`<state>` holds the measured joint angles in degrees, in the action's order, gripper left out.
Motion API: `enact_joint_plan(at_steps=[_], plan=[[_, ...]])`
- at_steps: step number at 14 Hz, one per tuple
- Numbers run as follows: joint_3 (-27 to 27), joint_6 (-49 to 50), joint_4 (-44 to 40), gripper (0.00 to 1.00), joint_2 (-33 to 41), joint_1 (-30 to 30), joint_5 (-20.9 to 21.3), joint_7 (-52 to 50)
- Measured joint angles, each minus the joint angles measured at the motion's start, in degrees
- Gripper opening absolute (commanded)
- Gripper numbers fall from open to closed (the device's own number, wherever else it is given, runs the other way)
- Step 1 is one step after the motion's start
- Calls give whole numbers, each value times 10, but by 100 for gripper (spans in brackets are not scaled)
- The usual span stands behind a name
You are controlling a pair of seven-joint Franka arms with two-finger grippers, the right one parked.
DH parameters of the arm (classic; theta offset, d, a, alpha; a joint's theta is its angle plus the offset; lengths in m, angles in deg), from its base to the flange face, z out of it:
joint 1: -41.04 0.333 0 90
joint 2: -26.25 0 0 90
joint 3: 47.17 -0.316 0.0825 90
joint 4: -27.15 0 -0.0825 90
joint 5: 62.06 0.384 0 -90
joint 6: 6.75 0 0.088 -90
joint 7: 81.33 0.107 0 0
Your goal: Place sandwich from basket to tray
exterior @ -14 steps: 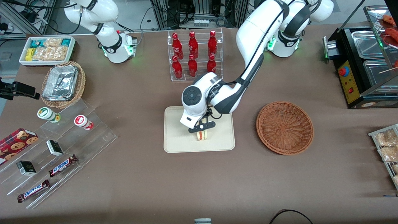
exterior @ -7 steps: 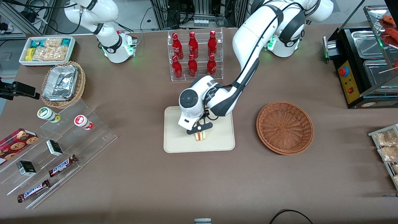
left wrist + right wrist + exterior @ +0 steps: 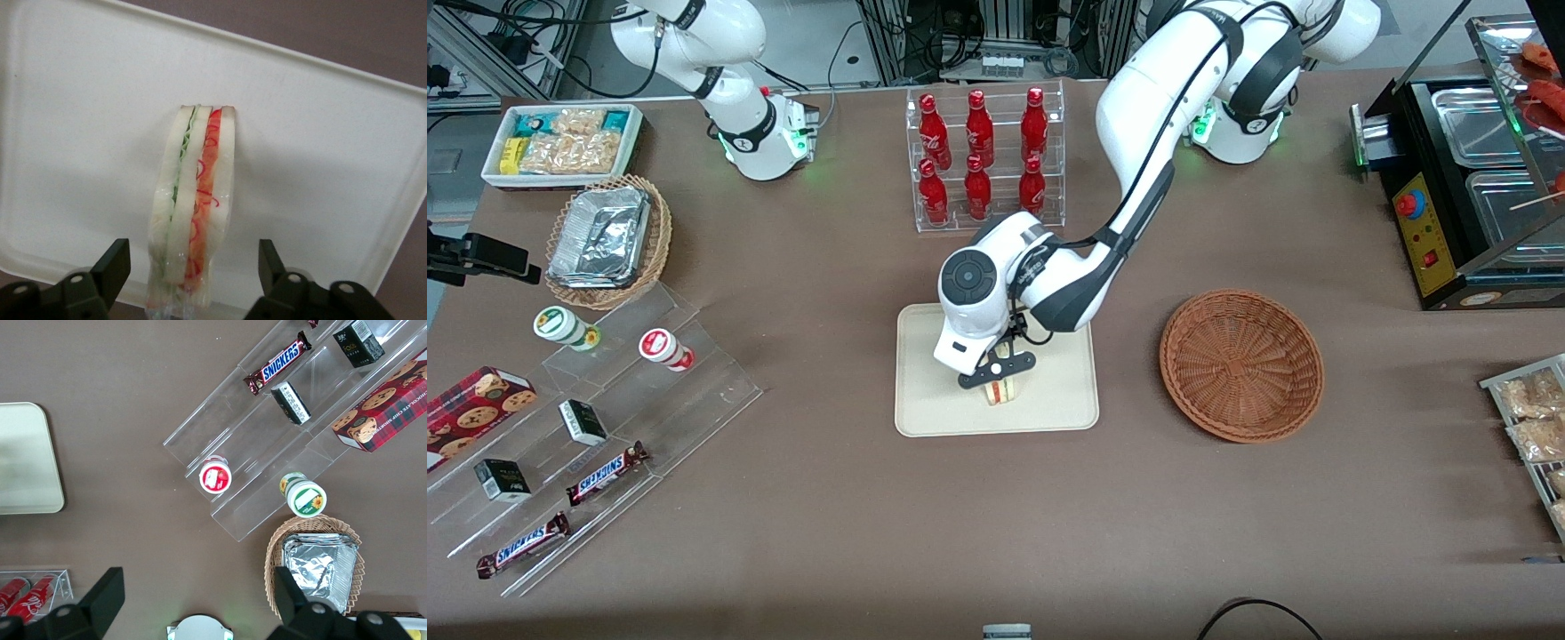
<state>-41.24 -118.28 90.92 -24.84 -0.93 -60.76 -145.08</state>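
Wrist view: tool (image 3: pixel 193 267) released, fingers clear of sandwich (image 3: pixel 193 207) on tray (image 3: pixel 320 133); front hides gap.

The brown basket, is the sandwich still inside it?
No. The basket holds nothing, and the sandwich stands on its edge on the tray, with the open claw around it, fingers clear of the bread.

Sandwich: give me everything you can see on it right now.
The sandwich is a wedge of pale white bread slices with green filling in one seam and red-orange in the other, apparently in clear wrap. It stands on edge on the cream tray, layered side up, at about the tray's middle. The gripper hangs directly over it, open, one finger at each side with a visible gap, so nothing grips it. The wicker basket is empty.
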Motion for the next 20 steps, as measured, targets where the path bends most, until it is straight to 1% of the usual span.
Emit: enact_joint_plan(at_steps=[2,5,9,12,13,16,20], plan=[[-1,21,-4,100,28,3,0,5],[-6,58,-5,100,71,13,0,59],[-8,125,-5,100,113,76,0,159],[-11,161,2,100,130,113,3,181],[-16,164,14,100,140,125,6,193],[-21,165,84,100,197,181,9,301],[-22,165,157,100,266,238,8,392]])
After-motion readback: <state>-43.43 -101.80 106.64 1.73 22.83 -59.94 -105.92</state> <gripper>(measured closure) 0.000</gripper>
